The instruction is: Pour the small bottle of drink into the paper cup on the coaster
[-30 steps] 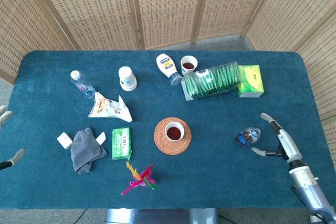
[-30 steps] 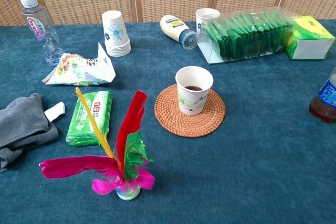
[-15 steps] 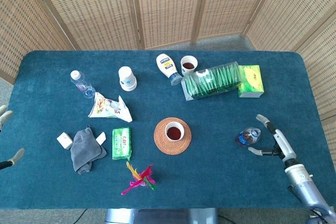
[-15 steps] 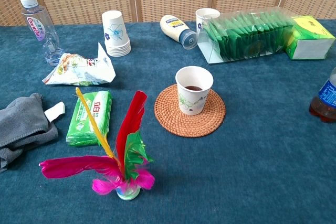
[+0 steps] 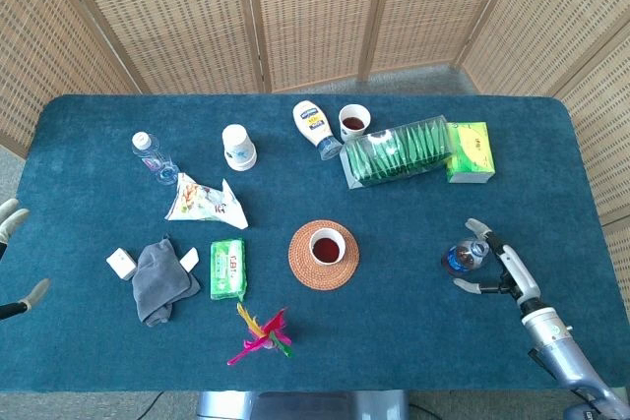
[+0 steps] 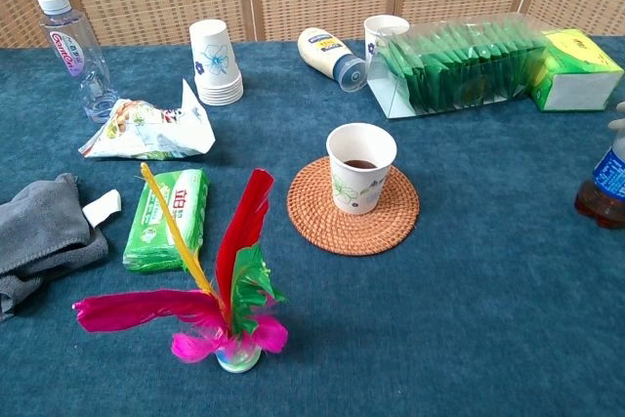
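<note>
We see one small drink bottle (image 5: 465, 257) standing on the blue counter (image 5: 413, 331), at about 3 o'clock from the coaster and well apart from it. Blue label, dark drink low in it; in the chest view it sits cut off at the right edge.

Right hand (image 5: 489, 265) is just beside the bottle on its 3 o'clock side, fingers spread wide, one fingertip above the bottle and one below. We can't tell if any finger touches it; it has no hold on it. Left hand (image 5: 12, 261) barely shows at the left edge of the head view, fingers apart, nothing in it.

One woven round coaster (image 6: 354, 207) near counter centre, one paper cup (image 6: 360, 168) upright on it with dark liquid inside.

Counts for the rest:
- 1 second paper cup (image 5: 353, 122) with dark liquid, at 12 o'clock from the coaster
- 1 stack of paper cups (image 6: 216, 62), upside down
- 1 mayonnaise bottle (image 6: 332, 55) lying on its side, just beside the second cup
- 1 clear box of green sachets (image 6: 459, 63), 1 yellow-green carton (image 6: 579, 69) touching its right end
- 1 water bottle (image 6: 75, 55), upright, at 10 o'clock
- 1 crumpled snack bag (image 6: 149, 127)
- 1 green tissue pack (image 6: 169, 219)
- 1 grey cloth (image 6: 39, 233)
- 1 feather shuttlecock (image 6: 220, 295) at 7 o'clock
</note>
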`<state>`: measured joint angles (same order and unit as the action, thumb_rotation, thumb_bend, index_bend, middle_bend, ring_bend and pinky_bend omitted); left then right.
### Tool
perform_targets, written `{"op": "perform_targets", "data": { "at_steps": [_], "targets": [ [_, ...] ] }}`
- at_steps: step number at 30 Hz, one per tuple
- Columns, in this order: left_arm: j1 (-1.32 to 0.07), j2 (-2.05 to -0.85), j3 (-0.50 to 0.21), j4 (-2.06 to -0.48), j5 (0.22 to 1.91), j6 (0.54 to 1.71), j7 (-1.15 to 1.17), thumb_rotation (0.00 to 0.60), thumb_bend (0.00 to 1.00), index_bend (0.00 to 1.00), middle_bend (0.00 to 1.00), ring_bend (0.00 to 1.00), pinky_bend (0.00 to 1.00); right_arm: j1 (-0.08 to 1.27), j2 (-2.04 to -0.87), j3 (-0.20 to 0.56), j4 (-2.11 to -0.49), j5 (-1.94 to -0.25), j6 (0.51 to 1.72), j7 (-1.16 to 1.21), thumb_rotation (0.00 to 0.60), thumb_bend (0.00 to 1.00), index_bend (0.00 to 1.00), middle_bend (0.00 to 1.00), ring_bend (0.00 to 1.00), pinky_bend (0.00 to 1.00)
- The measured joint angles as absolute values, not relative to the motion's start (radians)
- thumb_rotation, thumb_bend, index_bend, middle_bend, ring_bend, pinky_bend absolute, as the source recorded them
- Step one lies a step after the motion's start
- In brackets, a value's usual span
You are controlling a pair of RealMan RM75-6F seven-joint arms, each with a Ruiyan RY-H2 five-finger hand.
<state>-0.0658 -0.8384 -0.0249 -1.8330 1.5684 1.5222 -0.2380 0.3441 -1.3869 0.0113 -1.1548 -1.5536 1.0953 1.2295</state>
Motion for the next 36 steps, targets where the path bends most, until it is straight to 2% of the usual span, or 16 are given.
{"op": "perform_targets", "data": {
  "at_steps": [13, 27, 32, 36],
  "targets": [
    [-0.074, -0.842, -0.023, -1.839, 1.559, 1.500, -0.216, 0.600, 0.33, 0.00, 0.00, 0.00, 0.00, 0.361, -1.446, 0.015, -1.105, -1.558, 1.121, 1.338, 0.600, 0.02, 0.00, 0.00, 0.00, 0.00],
    [-0.077, -0.843, -0.024, -1.838, 1.552, 1.494, -0.212, 0.600, 0.33, 0.00, 0.00, 0.00, 0.00, 0.380, -1.471, 0.013, -1.084, -1.545, 1.117, 1.309, 0.600, 0.03, 0.00, 0.00, 0.00, 0.00],
    [-0.081, -0.844, -0.023, -1.841, 1.550, 1.486, -0.204, 0.600, 0.33, 0.00, 0.00, 0.00, 0.00, 0.372, -1.493, 0.012, -1.053, -1.532, 1.117, 1.312, 0.600, 0.08, 0.00, 0.00, 0.00, 0.00],
    [-0.082, -0.846, -0.021, -1.844, 1.553, 1.484, -0.196, 0.600, 0.33, 0.00, 0.00, 0.00, 0.00, 0.369, -1.516, 0.018, -1.022, -1.521, 1.118, 1.320, 0.600, 0.16, 0.02, 0.04, 0.00, 0.07]
  ]
}}
